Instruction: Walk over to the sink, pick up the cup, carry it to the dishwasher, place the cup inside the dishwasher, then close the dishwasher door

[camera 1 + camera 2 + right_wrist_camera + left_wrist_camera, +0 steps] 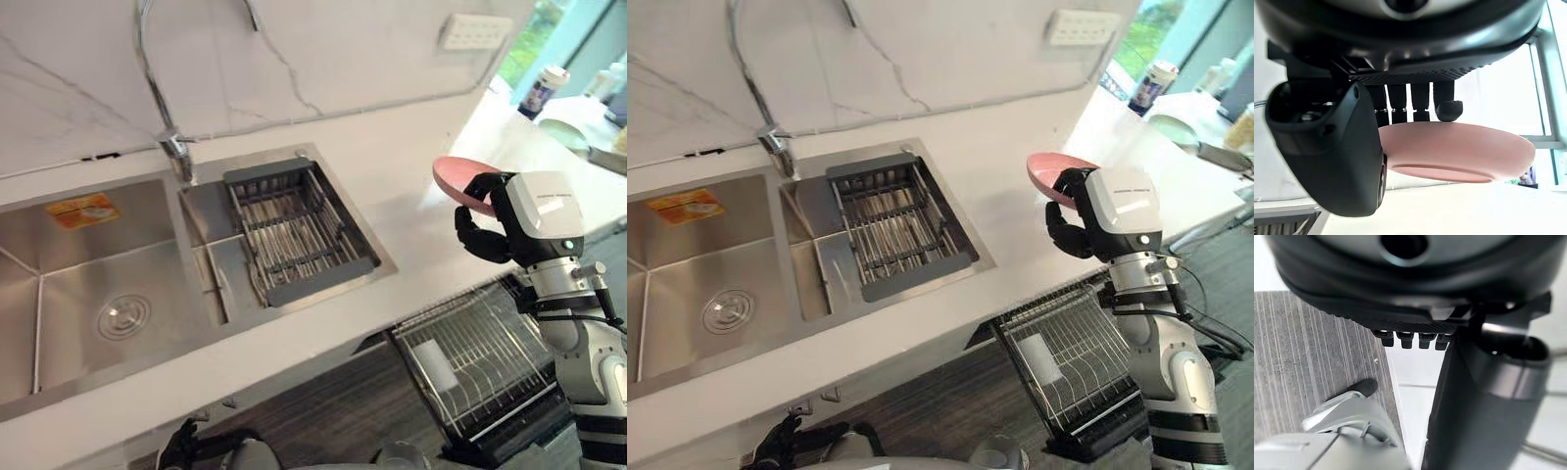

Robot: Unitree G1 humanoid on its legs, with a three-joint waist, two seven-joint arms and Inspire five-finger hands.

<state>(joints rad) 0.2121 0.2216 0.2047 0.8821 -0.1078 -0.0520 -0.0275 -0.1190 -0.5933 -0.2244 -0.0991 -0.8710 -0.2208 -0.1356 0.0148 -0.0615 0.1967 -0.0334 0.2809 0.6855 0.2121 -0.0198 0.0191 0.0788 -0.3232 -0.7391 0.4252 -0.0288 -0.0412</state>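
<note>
"Grip first: what is the robot's right hand (485, 230) doing?"

"Its fingers (1420, 100) and thumb are curled round the rim of a shallow pink dish (1459, 152), which looks more like a plate than a cup. The hand holds it above the white countertop (392, 186), well to the right of the steel sink (59, 284) and its grey drainer basket (269, 174)."

"And the left hand (179, 448)?"

"It is low at the near edge of the eye views. Its fingers are spread open, not curled."

"Which step, then?"

"Carrying, by the look of it. The dishwasher's wire rack (490, 333) stands pulled out below the counter, beneath the hand, and a pale tumbler-shaped thing (436, 364) lies in it. The next move seems to call for lowering the dish past the counter edge and setting it between the wires — the door is not yet shut."
</note>
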